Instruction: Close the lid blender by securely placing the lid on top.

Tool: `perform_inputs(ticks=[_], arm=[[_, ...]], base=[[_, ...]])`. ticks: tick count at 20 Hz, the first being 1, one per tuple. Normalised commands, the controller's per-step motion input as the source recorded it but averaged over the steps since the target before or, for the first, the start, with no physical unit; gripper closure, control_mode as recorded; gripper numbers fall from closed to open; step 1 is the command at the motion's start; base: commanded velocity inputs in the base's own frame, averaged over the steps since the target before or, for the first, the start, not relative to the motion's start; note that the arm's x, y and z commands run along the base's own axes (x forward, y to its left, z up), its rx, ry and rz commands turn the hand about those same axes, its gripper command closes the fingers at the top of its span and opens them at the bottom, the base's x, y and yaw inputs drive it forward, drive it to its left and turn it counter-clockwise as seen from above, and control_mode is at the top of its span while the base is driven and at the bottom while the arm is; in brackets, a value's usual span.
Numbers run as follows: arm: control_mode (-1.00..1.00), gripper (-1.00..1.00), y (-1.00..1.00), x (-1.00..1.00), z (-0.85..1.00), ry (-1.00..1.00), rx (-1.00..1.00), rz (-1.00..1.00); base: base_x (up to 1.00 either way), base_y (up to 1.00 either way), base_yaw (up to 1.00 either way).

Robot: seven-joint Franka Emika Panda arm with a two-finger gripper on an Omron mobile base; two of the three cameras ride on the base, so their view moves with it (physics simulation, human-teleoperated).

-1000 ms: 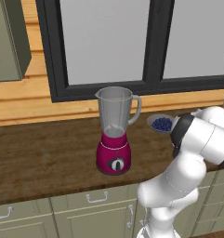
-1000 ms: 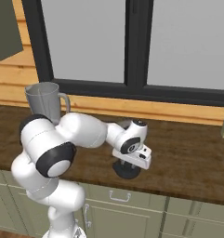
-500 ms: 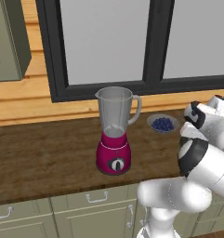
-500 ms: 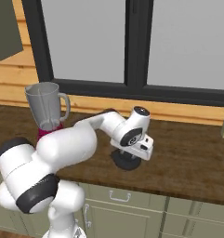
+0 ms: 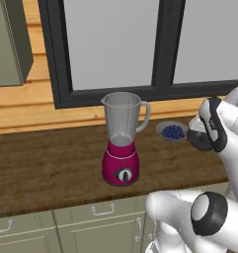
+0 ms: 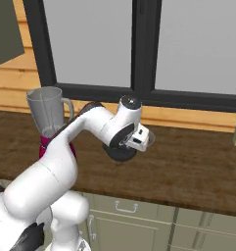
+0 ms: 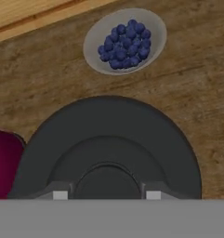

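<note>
While the tall blender with the rounded magenta base and clear grey jar (image 5: 122, 142) stands uncovered on the brown wooden countertop (image 5: 46, 168), its small black round lid (image 7: 108, 151) is up in the air, clamped in the white arm's two-finger gripper (image 6: 123, 153). From the hand camera the lid is a dark, matt disc with a raised inner ring and a round knob at its middle, and the two finger tips sit closed on either side of that knob. Seen from the right base camera, the lid (image 6: 120, 153) hangs just under the hand, clear of the counter and to the right of the blender (image 6: 50, 120). The jar has a side handle and an open mouth, with a black-and-silver dial on the front of the base. A pale bowl of blueberries (image 7: 125, 41) rests on the wood beyond the lid, near the window's dark frame (image 5: 160, 59), with the lid (image 5: 199, 139) close beside it in the left base view
</note>
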Motion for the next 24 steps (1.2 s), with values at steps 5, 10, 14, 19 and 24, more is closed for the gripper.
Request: perform_inputs(ticks=[5,10,14,19,24], arm=[[-1.0,1.0,0.32,-0.04,1.0,-0.2,0.0,0.0],[-1.0,1.0,0.19,-0.25,1.0,-0.2,0.0,0.0],[-1.0,1.0,0.21,-0.44,0.98,-0.17,0.0,0.0],[-1.0,1.0,0.4,-0.43,0.99,-0.15,0.0,0.0],[-1.0,1.0,0.78,-0.16,0.85,-0.08,0.0,0.0]], base=[[0.0,0.0,0.0],[0.0,0.0,0.0],[0.0,0.0,0.0],[0.0,0.0,0.0],[0.0,0.0,0.0]])
